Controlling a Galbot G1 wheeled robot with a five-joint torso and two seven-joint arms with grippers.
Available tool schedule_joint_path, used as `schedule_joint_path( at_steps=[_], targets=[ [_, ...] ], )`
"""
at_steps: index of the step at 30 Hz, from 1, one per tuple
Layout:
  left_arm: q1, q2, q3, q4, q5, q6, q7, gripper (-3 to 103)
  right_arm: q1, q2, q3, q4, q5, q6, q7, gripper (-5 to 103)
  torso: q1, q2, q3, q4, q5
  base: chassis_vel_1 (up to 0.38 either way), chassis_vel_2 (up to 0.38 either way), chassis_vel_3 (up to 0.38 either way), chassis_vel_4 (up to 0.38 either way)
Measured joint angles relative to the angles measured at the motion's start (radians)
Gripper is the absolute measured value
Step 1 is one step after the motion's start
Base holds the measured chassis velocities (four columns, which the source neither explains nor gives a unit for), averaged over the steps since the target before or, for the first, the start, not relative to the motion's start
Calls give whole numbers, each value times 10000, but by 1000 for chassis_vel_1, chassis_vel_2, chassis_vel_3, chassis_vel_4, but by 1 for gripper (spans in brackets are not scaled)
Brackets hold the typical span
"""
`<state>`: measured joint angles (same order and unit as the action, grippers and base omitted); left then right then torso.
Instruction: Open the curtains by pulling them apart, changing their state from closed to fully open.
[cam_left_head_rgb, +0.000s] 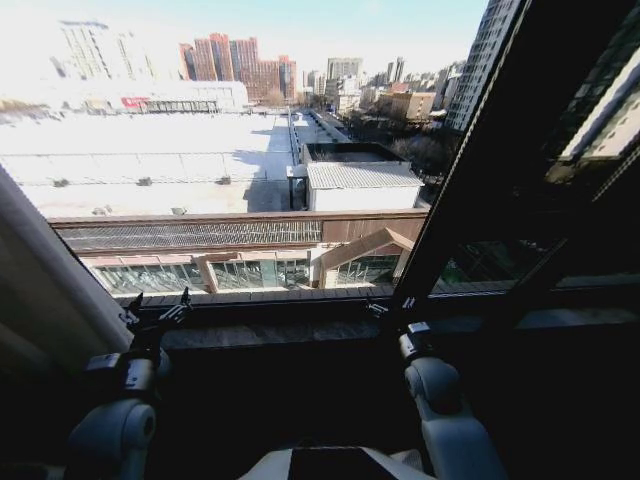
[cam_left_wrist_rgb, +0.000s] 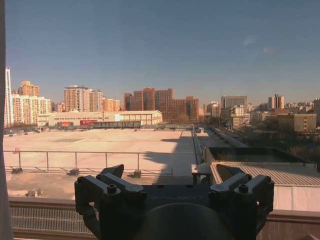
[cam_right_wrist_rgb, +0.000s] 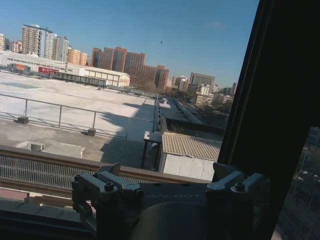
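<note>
One curtain (cam_left_head_rgb: 45, 290) gathered at the window's left edge, glass clear across the middle.
The window (cam_left_head_rgb: 240, 150) looks out on rooftops, with a dark frame bar (cam_left_head_rgb: 470, 170) slanting along its right side. At the sill (cam_left_head_rgb: 290, 328), the left tool (cam_left_head_rgb: 158, 308) is raised just beside the curtain's folds, its fingers spread wide and holding nothing. The right tool (cam_left_head_rgb: 390, 306) sits near the bar's foot, also spread wide and empty.

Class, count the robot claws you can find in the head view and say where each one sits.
2. The left claw is raised by the window sill near the curtain at the left; the right claw is at the sill by the black frame bar.
</note>
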<state>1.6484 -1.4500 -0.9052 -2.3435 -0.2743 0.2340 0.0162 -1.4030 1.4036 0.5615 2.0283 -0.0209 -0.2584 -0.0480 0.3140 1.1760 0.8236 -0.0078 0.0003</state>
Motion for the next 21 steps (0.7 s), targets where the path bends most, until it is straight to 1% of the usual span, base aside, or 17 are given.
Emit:
schedule_joint_path(
  at_steps=[10,21],
  targets=[
    [279,-269,4,28,410,-354,221,100,64,36,99,-71,157,1,-34,100,0,1,0,1,0,-337,-340,338,333],
    [271,-357,88,-12,493,-401,296,100,17,25,255,-136,334,0,-55,100,0,0,0,0,1,-367,-354,357,360]
  ],
)
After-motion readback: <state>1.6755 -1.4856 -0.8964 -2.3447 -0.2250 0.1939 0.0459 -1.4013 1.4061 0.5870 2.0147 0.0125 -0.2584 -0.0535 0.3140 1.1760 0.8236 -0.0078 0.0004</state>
